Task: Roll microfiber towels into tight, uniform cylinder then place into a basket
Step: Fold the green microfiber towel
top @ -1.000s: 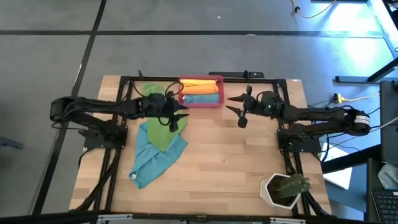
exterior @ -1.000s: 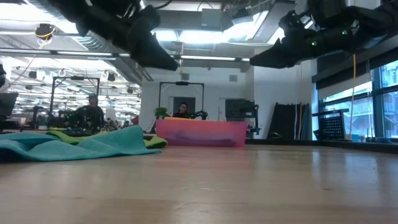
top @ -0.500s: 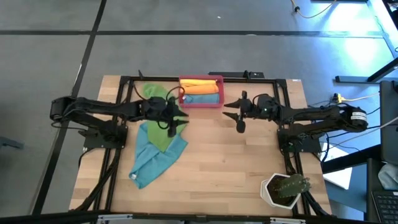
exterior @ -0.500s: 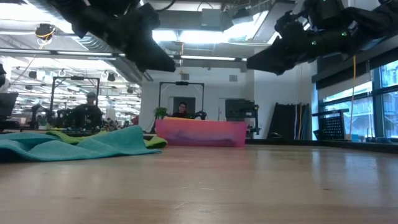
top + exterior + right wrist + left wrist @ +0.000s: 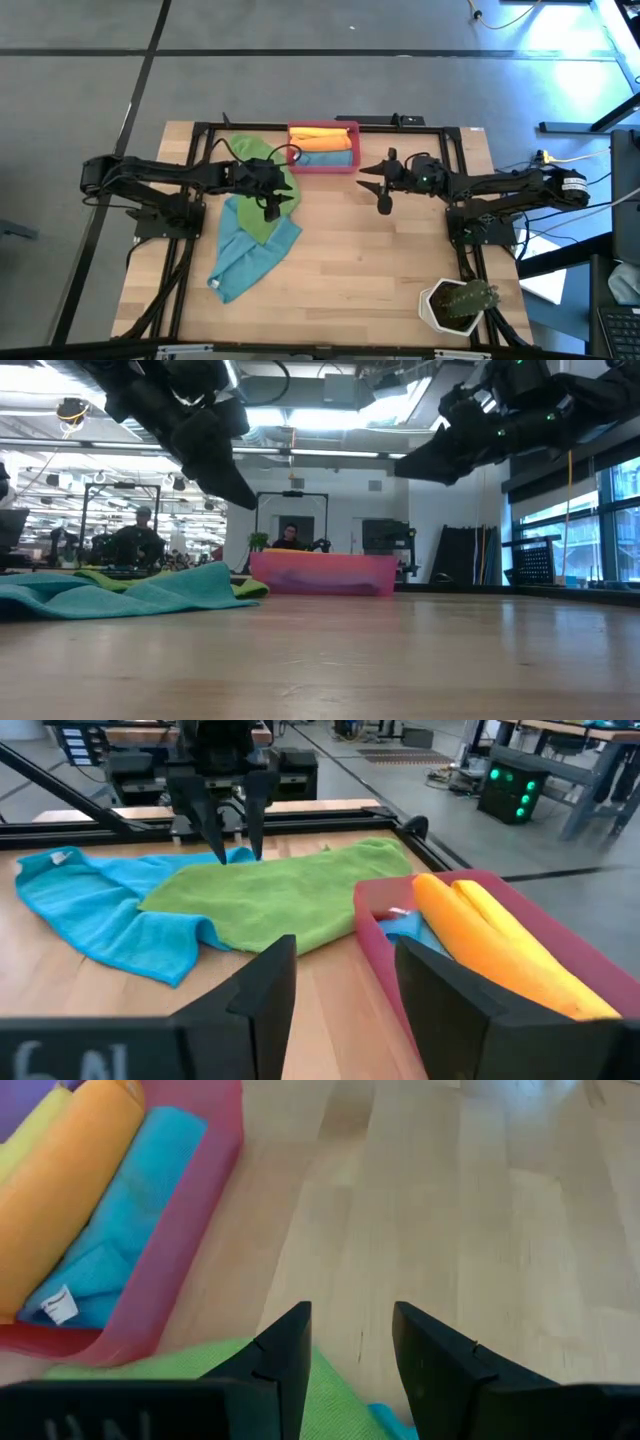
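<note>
A green towel (image 5: 258,212) lies spread on a teal towel (image 5: 240,262) at the table's left. The red-pink basket (image 5: 352,160) at the far edge holds rolled yellow (image 5: 525,932), orange (image 5: 70,1190) and teal (image 5: 130,1220) towels side by side. My left gripper (image 5: 276,198) hangs open above the green towel's right part (image 5: 205,1375), tipped down, with nothing between its fingers. My right gripper (image 5: 376,187) hovers open over bare wood right of the basket, pointing toward the towels.
A white pot with a cactus (image 5: 458,303) stands at the near right corner. Bare wood (image 5: 370,250) lies between the towels and the pot. A black frame (image 5: 420,125) borders the table's far edge. People sit in the room beyond (image 5: 143,540).
My left gripper has tipped its fingers downward and sunk a little toward the green towel, drawing slightly back toward the table's left. My right gripper has rolled a little about its axis and shifted slightly toward the table's left. The towels have kept still.
</note>
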Controlling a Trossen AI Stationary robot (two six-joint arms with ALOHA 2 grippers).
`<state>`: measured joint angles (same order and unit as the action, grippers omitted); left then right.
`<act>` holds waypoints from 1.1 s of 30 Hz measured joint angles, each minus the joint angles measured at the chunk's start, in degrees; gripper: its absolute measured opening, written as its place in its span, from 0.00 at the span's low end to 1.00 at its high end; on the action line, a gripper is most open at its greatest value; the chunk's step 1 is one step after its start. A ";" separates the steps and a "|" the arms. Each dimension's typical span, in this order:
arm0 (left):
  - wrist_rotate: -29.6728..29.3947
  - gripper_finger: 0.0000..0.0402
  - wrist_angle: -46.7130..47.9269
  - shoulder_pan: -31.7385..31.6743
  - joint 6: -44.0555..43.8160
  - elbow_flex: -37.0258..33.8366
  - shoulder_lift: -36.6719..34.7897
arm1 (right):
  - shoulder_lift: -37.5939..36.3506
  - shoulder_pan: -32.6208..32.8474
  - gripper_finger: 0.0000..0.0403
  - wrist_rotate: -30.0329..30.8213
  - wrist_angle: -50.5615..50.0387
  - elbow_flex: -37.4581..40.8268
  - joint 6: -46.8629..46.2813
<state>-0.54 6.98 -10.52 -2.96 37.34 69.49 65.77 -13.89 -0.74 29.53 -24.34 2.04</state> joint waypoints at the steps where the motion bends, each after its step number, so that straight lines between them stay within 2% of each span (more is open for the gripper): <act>1: 0.00 0.32 0.00 -0.02 -0.04 0.02 0.00 | 0.71 -0.01 0.43 0.03 0.20 0.00 0.00; 11: 0.00 0.32 -0.12 0.08 -0.98 0.02 0.00 | 12.60 0.00 0.43 -0.88 9.96 -0.02 -1.83; 18: -0.02 0.32 -0.11 -1.71 2.01 0.52 0.00 | 19.25 0.00 0.43 -5.20 11.41 -2.00 -2.03; 24: -0.02 0.32 -0.04 -3.41 3.52 2.14 0.00 | 22.84 -0.02 0.43 -7.56 11.39 -3.62 -1.33; 27: -0.02 0.32 0.02 -3.46 3.56 2.34 0.00 | 23.24 0.36 0.43 -9.69 11.30 -3.69 2.39; 33: 0.07 0.32 1.37 -3.45 3.99 2.34 0.00 | 23.33 2.08 0.43 -9.59 11.49 -3.69 7.55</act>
<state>-0.47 8.36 -13.98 1.03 39.68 69.49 89.10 -11.81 -10.33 41.01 -28.03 9.58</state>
